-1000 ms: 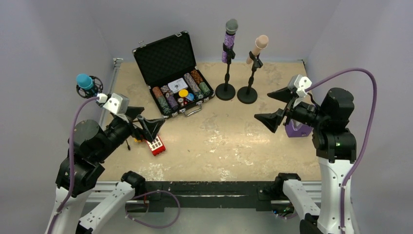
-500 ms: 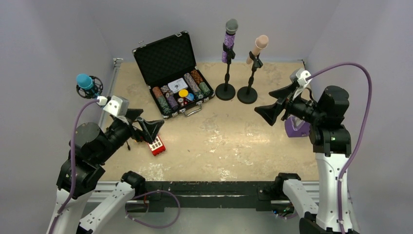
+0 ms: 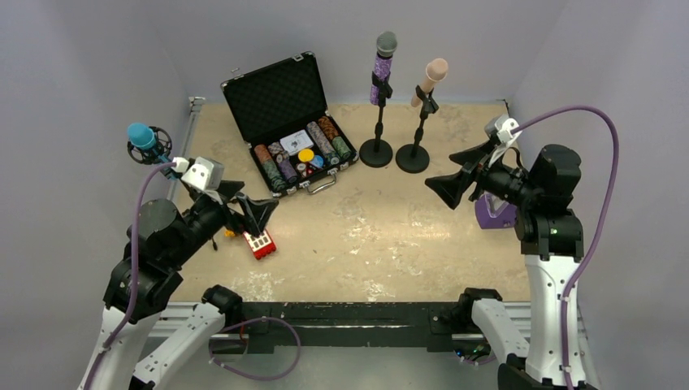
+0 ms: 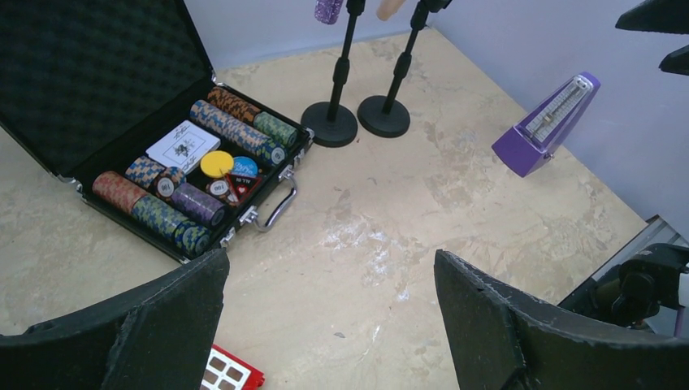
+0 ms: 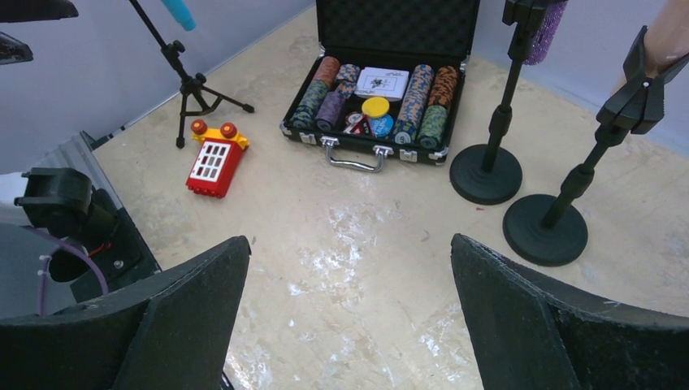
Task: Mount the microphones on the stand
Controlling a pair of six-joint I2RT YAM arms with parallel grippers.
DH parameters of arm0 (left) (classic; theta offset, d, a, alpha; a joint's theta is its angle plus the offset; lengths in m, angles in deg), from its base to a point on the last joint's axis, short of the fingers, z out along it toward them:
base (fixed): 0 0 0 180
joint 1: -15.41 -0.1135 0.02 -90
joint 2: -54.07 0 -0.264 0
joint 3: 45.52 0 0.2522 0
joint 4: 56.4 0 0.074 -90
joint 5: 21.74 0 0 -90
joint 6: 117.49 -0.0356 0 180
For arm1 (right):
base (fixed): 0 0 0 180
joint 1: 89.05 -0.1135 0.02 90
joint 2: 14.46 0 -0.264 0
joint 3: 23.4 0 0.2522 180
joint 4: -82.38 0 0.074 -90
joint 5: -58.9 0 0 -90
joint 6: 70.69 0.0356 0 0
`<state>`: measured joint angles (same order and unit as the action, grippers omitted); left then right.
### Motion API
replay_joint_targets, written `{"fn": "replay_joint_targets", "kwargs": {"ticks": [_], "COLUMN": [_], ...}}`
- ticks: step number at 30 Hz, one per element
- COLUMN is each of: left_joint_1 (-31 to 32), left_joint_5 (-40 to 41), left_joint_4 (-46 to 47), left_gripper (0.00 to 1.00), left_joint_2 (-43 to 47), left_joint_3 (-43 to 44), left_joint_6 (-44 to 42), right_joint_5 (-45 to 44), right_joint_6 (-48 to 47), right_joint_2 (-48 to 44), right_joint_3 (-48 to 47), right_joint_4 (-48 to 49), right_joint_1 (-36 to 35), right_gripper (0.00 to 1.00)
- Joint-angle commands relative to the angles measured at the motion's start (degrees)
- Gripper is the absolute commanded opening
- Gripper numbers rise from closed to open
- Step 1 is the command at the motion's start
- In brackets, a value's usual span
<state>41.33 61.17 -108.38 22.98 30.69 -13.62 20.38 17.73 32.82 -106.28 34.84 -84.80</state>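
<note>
The glittery purple microphone sits clipped in a black stand at the back. The peach-pink microphone is clipped in the stand next to it. The blue microphone rests in a small tripod stand at the far left. My left gripper hovers open over the red block, nothing between its fingers. My right gripper hangs open and empty in the air, right of the two stands. Both grippers are apart from every microphone.
An open black case of poker chips lies left of the stands. A purple metronome stands by the right wall, behind my right arm. The red block lies near the tripod's feet.
My right gripper turned, then held still. My left arm shifted a little to the right. Both grippers stayed open and the microphones have not moved.
</note>
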Motion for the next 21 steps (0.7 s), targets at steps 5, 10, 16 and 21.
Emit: {"fn": "replay_joint_targets", "kwargs": {"ticks": [5, 10, 16, 21], "left_joint_1": [-0.2, -0.2, -0.2, -0.2], "left_joint_5": [-0.3, 0.0, 0.3, 0.3], "left_joint_4": [2.4, 2.3, 1.8, 1.8], "left_gripper": [1.0, 1.0, 1.0, 1.0], "left_joint_2": [0.7, 1.2, 1.6, 1.9], "left_joint_3": [-2.1, -2.5, -2.8, -3.1], "left_joint_6": [0.5, 0.5, 0.3, 0.5], "right_joint_5": [-0.5, -0.8, -0.9, -1.1], "right_joint_6": [0.4, 0.4, 0.4, 0.4], "right_joint_2": [-1.5, -1.8, -1.6, -1.7], "right_joint_3": [0.8, 1.1, 1.2, 1.3], "right_joint_4": [2.0, 2.2, 2.3, 2.4], "right_joint_1": [0.6, 0.7, 0.8, 0.8], "right_gripper": [0.99, 0.99, 0.99, 0.99]}}
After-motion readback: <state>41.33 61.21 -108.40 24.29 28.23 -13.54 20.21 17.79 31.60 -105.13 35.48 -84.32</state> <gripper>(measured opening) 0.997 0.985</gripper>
